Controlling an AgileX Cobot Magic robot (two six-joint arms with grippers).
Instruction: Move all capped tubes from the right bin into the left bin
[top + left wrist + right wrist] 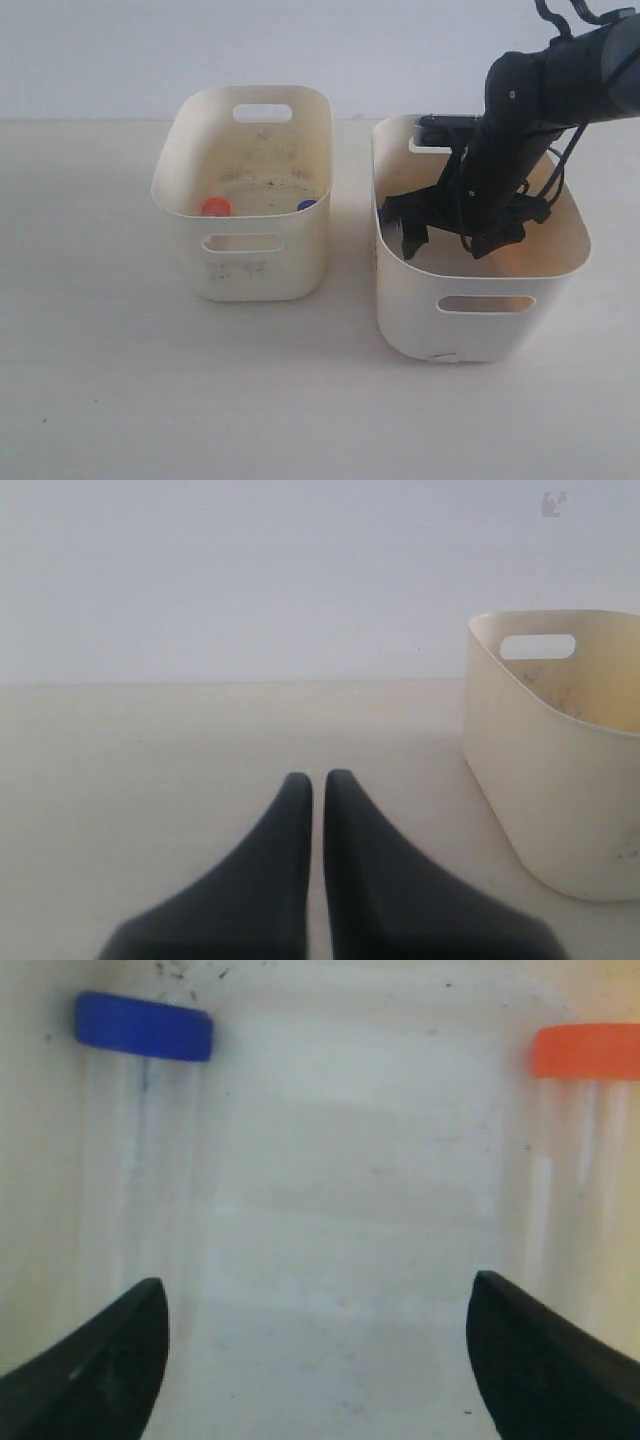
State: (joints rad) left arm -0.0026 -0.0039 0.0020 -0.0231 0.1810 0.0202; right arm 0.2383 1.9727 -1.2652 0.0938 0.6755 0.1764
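While a blue-capped tube and an orange-capped tube lie in the right bin, the step in hand is pickup of one of them. My right gripper hangs inside that bin, jaws spread wide and holding nothing, with the arm angled steeply down over the rim. Each tube lies just outside one fingertip; only bare floor sits between the jaws.

Next move, as I judge it: shift sideways to centre on one tube, lower, close.

An orange cap and a blue cap show in the left bin. My left gripper is closed and empty, raised over the table beside that bin.
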